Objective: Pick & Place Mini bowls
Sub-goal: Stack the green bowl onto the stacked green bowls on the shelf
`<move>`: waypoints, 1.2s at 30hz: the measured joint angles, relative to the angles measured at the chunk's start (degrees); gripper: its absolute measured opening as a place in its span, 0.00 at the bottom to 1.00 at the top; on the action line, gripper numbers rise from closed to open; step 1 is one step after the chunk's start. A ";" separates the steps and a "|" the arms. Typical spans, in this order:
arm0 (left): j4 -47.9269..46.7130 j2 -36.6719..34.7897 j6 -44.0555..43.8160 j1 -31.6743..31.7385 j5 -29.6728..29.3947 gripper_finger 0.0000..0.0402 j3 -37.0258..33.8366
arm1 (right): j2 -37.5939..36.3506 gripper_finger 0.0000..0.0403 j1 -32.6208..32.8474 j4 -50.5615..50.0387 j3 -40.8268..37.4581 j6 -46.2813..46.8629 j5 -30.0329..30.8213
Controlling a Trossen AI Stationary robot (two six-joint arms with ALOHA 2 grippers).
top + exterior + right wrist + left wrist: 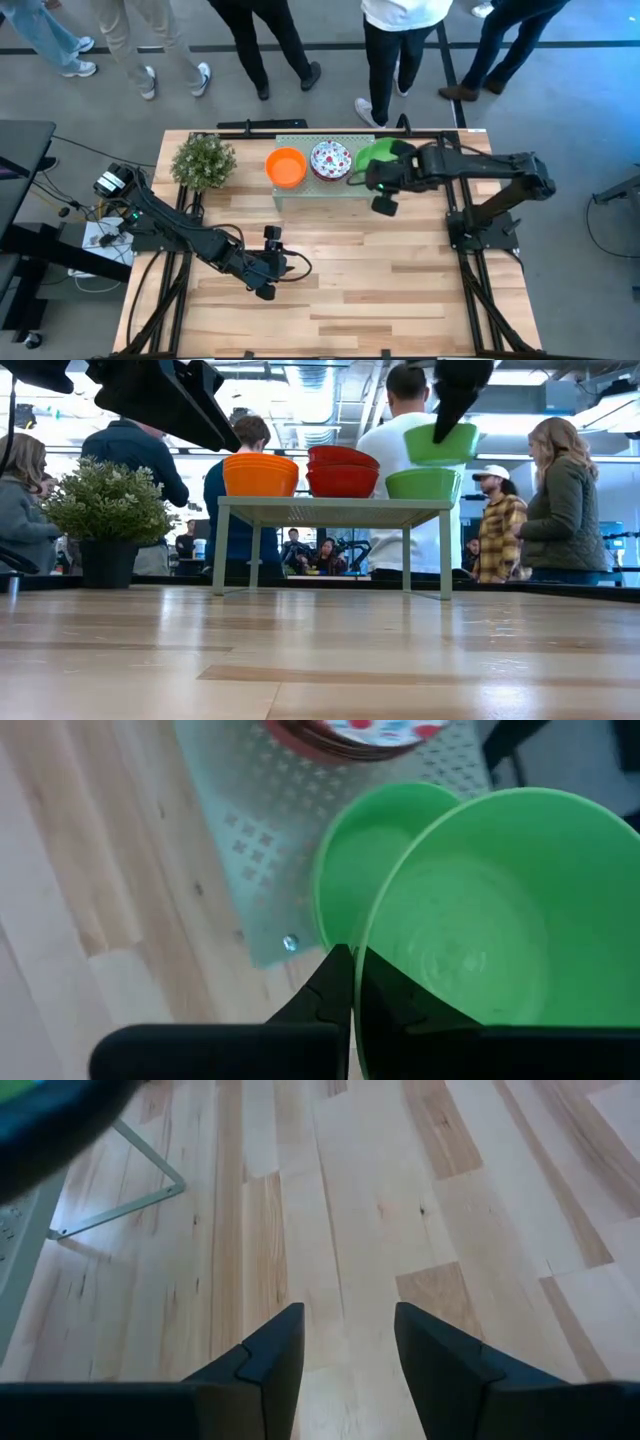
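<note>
Slip risk on a one-sided rim pinch

Held by the right gripper (pixel 345 982), clamped tight on one edge of a green mini bowl (pixel 500 910), with only the thin wall between the fingers. Lifted clear, tilted, hanging just above the green stack (pixel 424 483) on the mesh rack (pixel 330 510). Beside that stack, on the same rack, the floral stack (pixel 330 160) and then the orange stack (pixel 286 166). At the rack's far end, on the table (pixel 400 290), a potted plant (pixel 203 160). Parked low over bare boards and well apart from the rack, the left gripper (pixel 348 1350), fingers partly open with nothing between them.

Most likely failure, judging from the grip: rotation of the bowl about the pinch point. Smooth, glossy wall, all weight off to one side; any quick swing or sudden stop probably enough to swivel or drop it.

Second hazard: clipping the stack below. Little clearance visible at the low edge of the tilted bowl, so a sideways move before more height could drag the next bowl off or nudge the floral stack.

Third: a bad landing. Released while tilted, likely to sit crooked on the green stack or slide off the rack.

Safer course, presumably: lift first, travel slowly, level out close above the green stack before opening.
</note>
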 joint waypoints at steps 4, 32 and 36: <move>0.02 0.00 -0.08 0.00 0.00 0.40 0.00 | 2.36 0.00 -3.40 1.84 -0.02 -4.83 -4.54; 0.00 0.02 -0.17 0.00 0.00 0.40 -0.02 | 6.42 0.06 -9.44 6.80 0.55 -15.71 -11.82; 0.00 0.02 -0.17 0.00 0.00 0.40 -0.02 | 6.42 0.14 -9.44 6.82 0.55 -17.19 -11.46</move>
